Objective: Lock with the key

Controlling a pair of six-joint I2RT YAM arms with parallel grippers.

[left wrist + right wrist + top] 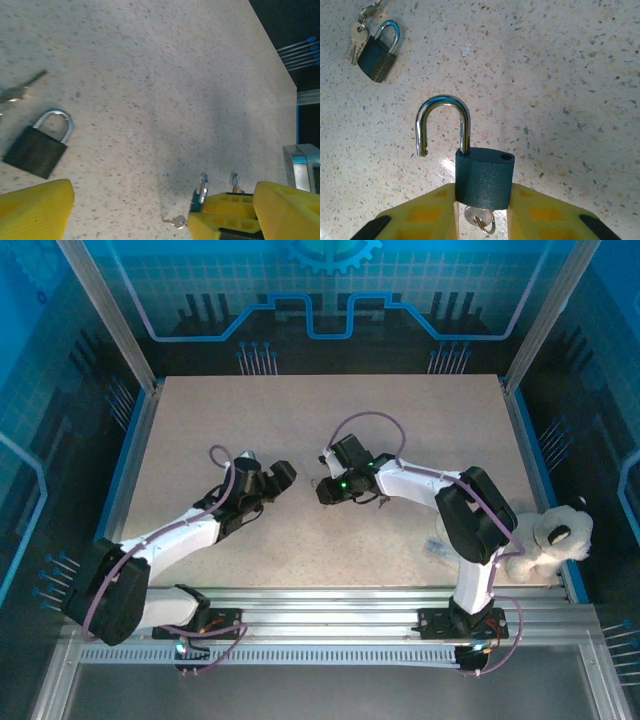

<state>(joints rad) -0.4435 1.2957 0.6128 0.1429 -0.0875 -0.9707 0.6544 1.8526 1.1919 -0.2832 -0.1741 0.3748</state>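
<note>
right gripper [482, 212] clenched on dark green padlock [484, 177], chrome u-shackle [442, 101] sprung; left gripper [160, 210] spread wide; speckled tabletop [560, 75].

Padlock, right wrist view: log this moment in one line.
held padlock: shackle open, key inserted | right jaws: shut on it | left jaws: open | second padlock: on table

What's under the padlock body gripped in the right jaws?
A key sticks out of the bottom of the padlock, its head and ring showing between the yellow jaws. Its blade is hidden inside the lock body.
</note>
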